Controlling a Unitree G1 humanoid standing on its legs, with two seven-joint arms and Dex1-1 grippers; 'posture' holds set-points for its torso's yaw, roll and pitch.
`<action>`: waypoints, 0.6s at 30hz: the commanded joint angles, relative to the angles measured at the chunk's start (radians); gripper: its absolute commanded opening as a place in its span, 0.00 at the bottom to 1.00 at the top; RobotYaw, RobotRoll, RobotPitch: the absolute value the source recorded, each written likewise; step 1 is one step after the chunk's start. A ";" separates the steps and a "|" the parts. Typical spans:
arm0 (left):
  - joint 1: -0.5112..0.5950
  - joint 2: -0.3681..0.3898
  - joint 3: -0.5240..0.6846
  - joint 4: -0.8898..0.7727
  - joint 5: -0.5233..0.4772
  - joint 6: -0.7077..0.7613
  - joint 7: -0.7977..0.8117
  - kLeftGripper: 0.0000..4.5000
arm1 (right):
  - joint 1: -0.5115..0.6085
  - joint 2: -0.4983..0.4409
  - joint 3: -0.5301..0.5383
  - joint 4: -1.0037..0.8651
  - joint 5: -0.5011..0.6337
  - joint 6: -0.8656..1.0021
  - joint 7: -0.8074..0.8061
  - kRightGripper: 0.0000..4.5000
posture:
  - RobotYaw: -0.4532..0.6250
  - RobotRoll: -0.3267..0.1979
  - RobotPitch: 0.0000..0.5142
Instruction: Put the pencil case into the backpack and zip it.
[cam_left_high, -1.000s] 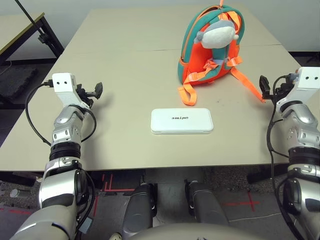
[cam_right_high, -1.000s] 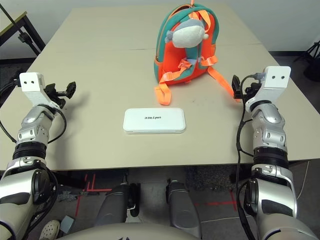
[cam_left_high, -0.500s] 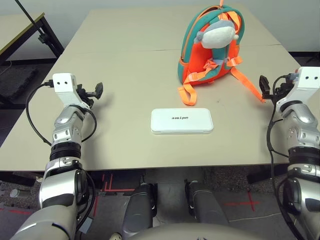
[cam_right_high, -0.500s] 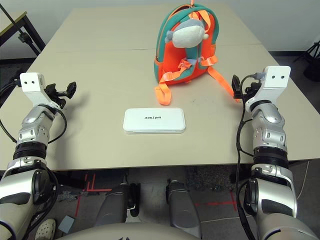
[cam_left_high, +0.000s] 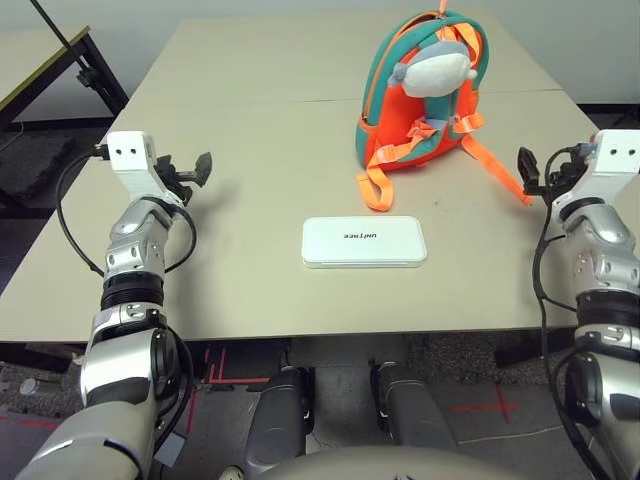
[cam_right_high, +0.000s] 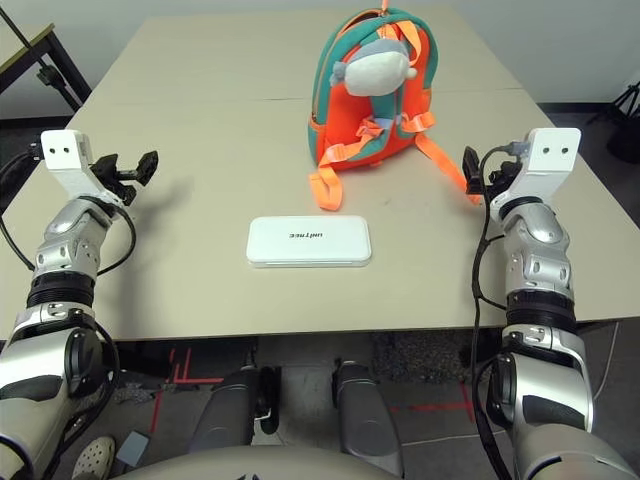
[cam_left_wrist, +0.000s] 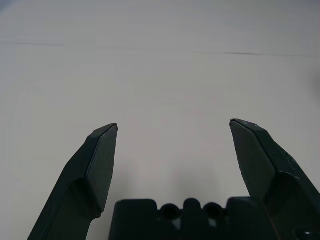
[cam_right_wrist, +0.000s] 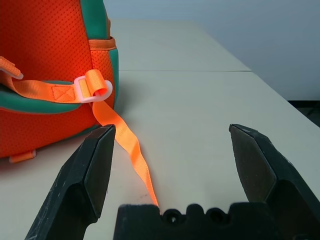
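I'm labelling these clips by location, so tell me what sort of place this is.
Probably a robotics lab or test room: jointed silver robot arms at a plain work table, and red tape marks on the floor.

Smooth, hard, plastic-looking on the pencil case (cam_left_high: 364, 242), with a soft sheen. Mesh-textured cloth, matt, on the backpack (cam_left_high: 422, 95); flat woven webbing on the straps (cam_right_wrist: 131, 142). Plush, soft-looking on the toy (cam_left_high: 437, 72) (almost fleecy). Smooth, dull on the tabletop (cam_left_high: 250, 180).
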 joint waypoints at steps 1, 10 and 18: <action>0.000 0.010 -0.005 -0.133 -0.101 0.233 -0.055 1.00 | -0.002 0.004 0.012 0.016 -0.002 -0.006 0.007 1.00 | 0.33 0.62 0.21; -0.037 -0.010 0.132 -0.285 -0.430 0.948 0.026 1.00 | 0.009 -0.013 0.071 -0.027 -0.040 -0.014 0.056 1.00 | 0.32 0.62 0.20; -0.050 -0.063 0.229 -0.260 -0.521 1.238 0.093 1.00 | 0.036 -0.022 0.096 -0.088 -0.060 0.014 0.079 1.00 | 0.30 0.62 0.20</action>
